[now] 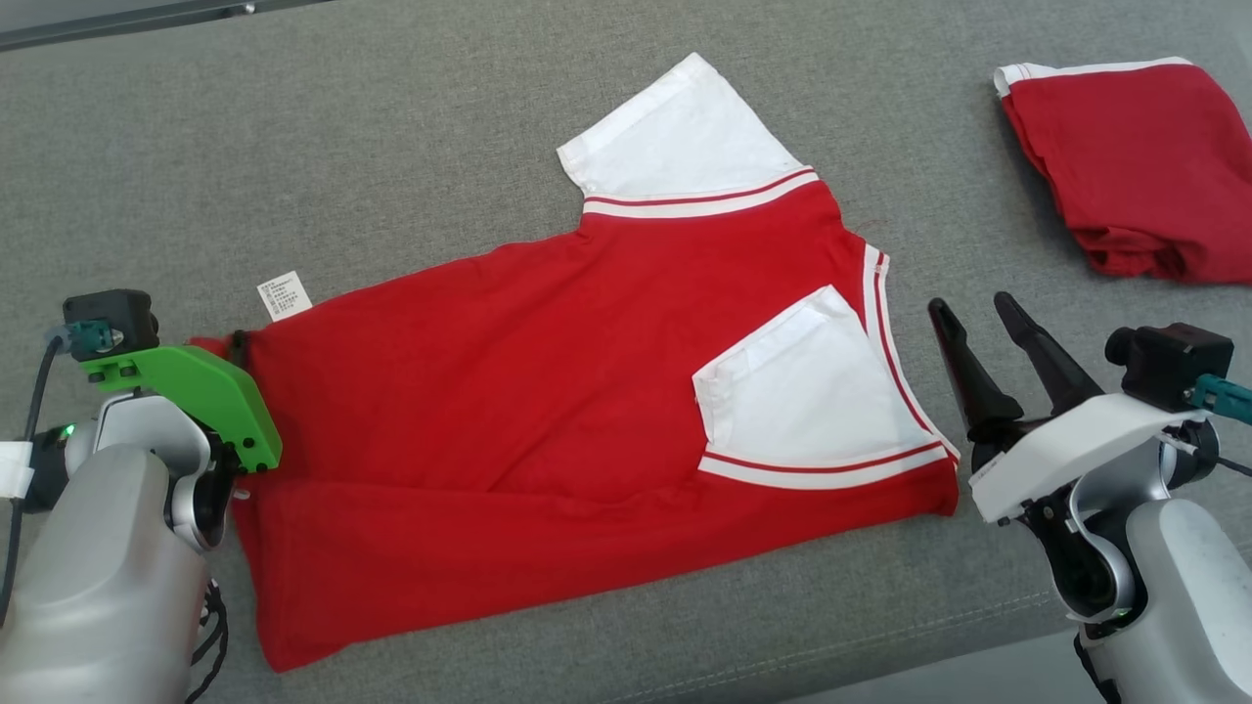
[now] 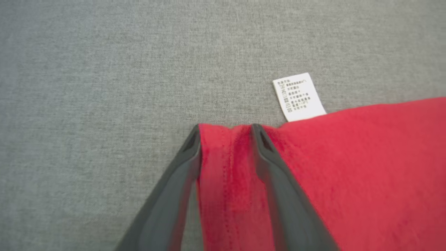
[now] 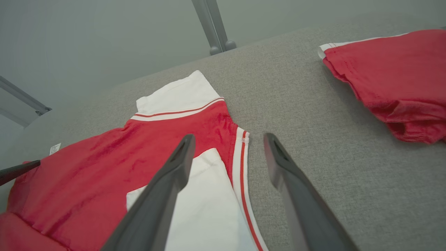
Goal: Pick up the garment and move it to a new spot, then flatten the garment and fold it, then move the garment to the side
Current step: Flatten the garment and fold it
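1. Left wrist view: the left gripper [image 2: 225, 129] sits at the hem corner of the red T-shirt with white sleeves [image 1: 509, 391]. Its fingers stand apart with a ridge of red cloth between them, and I do not see it pinched flat.
2. The T-shirt lies in the middle of the grey fabric surface [image 1: 391, 147]. Its near long edge is folded over, one white sleeve [image 1: 812, 391] is tucked onto the body, and the other sleeve lies out flat.
3. The right gripper [image 1: 970, 305] is wide and holds nothing. It is just beside the striped collar edge.
4. Risk: the left fingers may catch only the upper layer or slip off the hem, so the finished fold would open.
5. Risk: if only the left side is lifted, the cloth may drag and the tucked sleeve may fall out.
6. A small white care label [image 2: 299, 96] sticks out near the left fingers and could be caught instead.
7. A second folded red garment [image 1: 1135, 166] lies well apart on the right and takes space on that side.
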Controlling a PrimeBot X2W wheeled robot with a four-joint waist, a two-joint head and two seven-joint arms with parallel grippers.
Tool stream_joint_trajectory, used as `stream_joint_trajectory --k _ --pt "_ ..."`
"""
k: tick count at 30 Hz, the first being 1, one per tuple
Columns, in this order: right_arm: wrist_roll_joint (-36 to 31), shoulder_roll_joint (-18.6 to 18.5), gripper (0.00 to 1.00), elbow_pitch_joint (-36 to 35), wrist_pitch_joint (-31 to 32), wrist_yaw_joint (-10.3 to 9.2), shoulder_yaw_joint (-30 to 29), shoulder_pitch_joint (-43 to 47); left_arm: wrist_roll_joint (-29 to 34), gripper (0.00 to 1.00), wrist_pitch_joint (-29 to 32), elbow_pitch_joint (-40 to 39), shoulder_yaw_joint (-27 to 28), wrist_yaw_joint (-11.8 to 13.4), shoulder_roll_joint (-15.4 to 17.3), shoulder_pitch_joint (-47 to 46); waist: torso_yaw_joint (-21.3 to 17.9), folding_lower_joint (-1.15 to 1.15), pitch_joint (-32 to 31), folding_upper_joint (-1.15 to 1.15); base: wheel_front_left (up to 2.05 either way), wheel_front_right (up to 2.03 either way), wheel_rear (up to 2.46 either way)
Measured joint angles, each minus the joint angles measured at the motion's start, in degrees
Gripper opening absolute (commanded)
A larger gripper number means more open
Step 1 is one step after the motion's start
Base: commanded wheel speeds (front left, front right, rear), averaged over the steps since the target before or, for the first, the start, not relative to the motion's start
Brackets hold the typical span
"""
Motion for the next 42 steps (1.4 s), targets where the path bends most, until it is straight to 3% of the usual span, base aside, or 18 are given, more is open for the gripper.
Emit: stream_joint_trajectory --k 2,3,15,29,42 --pt "0.0 -0.27 1.0 0.01 0.29 0.0 0.2 -0.73 -0.05 0.03 -0.53 0.34 -0.12 -0.12 -0.3 -0.53 0.01 0.0 0.22 0.0 0.0 0.0 0.0" --pt "-0.01 -0.48 1.0 0.02 0.45 0.01 0.21 -1.16 -0.05 0.0 -0.94 0.43 -0.22 -0.32 -0.42 -0.7 0.07 0.0 0.31 0.0 0.0 0.0 0.0" --pt "-2.8 -3.0 1.0 4.04 6.68 0.0 0.26 -14.98 0.59 0.0 -7.19 -3.02 -1.94 -1.65 -2.38 -0.6 3.9 0.0 0.33 0.0 0.0 0.0 0.0" --pt "-10.37 -2.12 1.0 30.26 10.65 0.0 0.37 -37.85 0.14 0.0 -10.87 -10.69 -3.93 -2.31 -7.7 -2.07 11.54 0.0 4.19 0.0 0.0 0.0 0.0" --pt "-14.12 -3.38 1.0 50.4 12.83 0.0 2.33 -53.11 0.56 0.0 -13.13 -11.38 -6.43 -2.64 -12.07 -6.72 18.86 0.01 11.27 0.0 0.0 0.0 0.0"
